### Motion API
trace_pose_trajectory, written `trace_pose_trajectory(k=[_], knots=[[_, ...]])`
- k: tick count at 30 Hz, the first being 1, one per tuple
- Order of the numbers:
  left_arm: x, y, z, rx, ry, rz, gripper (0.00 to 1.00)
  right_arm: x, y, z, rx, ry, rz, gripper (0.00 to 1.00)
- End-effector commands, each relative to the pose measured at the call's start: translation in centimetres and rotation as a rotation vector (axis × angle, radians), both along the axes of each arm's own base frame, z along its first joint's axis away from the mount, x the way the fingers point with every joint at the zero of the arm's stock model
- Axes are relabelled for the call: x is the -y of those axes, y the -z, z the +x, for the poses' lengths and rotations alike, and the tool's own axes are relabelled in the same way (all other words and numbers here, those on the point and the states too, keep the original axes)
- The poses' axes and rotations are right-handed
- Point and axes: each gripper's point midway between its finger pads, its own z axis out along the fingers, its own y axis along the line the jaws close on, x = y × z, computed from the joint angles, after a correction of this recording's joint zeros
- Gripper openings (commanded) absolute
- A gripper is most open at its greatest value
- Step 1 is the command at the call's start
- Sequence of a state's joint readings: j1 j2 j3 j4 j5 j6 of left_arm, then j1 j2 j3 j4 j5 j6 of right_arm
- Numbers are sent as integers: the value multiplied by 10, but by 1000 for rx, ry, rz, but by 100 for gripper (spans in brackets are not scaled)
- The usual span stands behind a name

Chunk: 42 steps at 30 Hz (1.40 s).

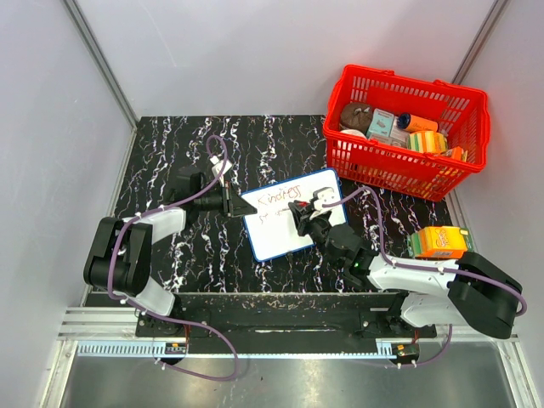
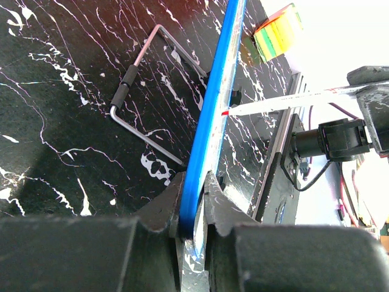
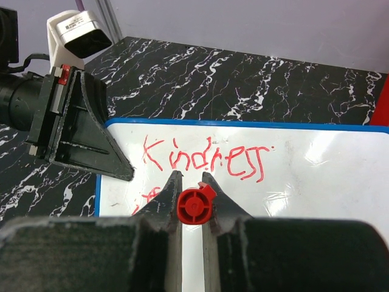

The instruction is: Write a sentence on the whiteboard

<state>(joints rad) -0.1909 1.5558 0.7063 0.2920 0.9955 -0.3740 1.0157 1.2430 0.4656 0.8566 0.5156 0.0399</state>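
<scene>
The whiteboard (image 1: 276, 234) stands propped up on a metal stand in the middle of the black marbled table (image 1: 170, 144), a little turned, near the red basket (image 1: 408, 127) but not touching it. The left gripper (image 1: 240, 206) is closed on the left edge of the board; in the left wrist view its fingers (image 2: 167, 204) press the blue frame from both sides. The right gripper (image 1: 304, 212) is over the board, its fingers tight around a red marker (image 3: 194, 207). The sentence (image 3: 206, 159) is written in red: the first line reads "Kindness", and under it some strokes of a second line show, mostly hidden by the fingers
</scene>
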Motion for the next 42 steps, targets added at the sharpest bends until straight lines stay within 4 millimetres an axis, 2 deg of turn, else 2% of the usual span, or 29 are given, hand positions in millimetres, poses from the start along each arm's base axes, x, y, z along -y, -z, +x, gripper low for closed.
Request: trace_pose_trajectory(k=[1, 10, 24, 30, 42], knots=[[-36, 38, 42, 125, -199, 216, 0, -1, -9, 2, -8, 26, 33, 0], [-36, 38, 43, 126, -198, 217, 0, 0, 5, -1, -69, 24, 20, 0], [-36, 38, 43, 126, -197, 218, 0, 6, 17, -6, -117, 26, -6, 0], [-36, 38, 42, 126, -196, 217, 0, 6, 15, -3, -115, 39, 1, 0], [-36, 38, 42, 126, -195, 218, 0, 2, -3, 6, -78, 75, 45, 0]])
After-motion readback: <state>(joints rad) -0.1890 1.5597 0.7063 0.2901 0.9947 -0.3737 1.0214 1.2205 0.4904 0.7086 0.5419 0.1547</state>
